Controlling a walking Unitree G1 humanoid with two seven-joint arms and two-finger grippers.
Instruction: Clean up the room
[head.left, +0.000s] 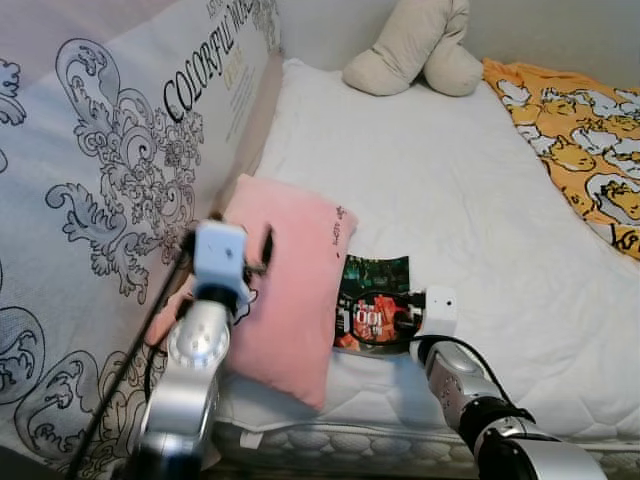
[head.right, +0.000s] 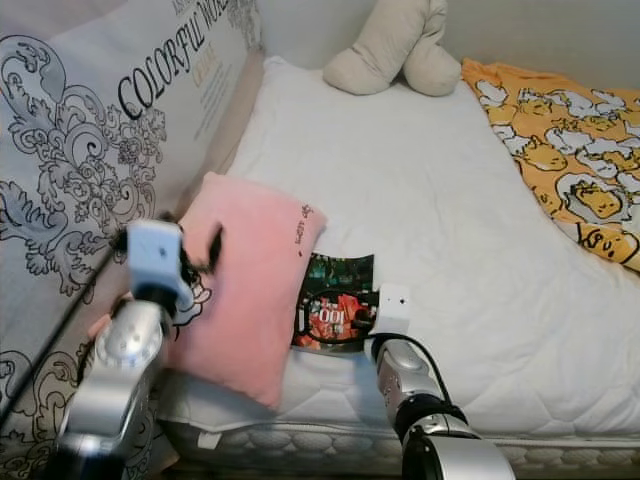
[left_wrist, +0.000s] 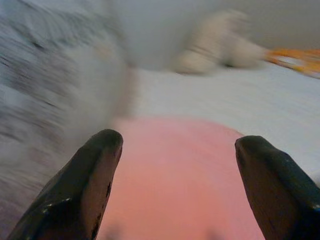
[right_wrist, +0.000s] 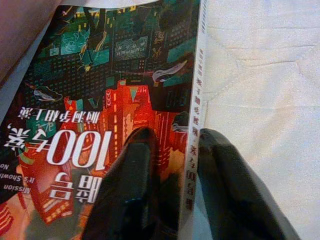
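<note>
Glossy book (right_wrist: 115, 100) lying on white mattress (head.left: 450, 200), tucked beside pink pillow (head.left: 290, 280); my right gripper (right_wrist: 172, 185) is pinching its spine edge, could be slipping. My left gripper (left_wrist: 177, 185) is hovering spread wide over pillow.

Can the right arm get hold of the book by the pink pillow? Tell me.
Probably yes: the right gripper already straddles the book at its spine edge, one finger on the cover, one beside it. The pink pillow overlaps only the far side.
</note>
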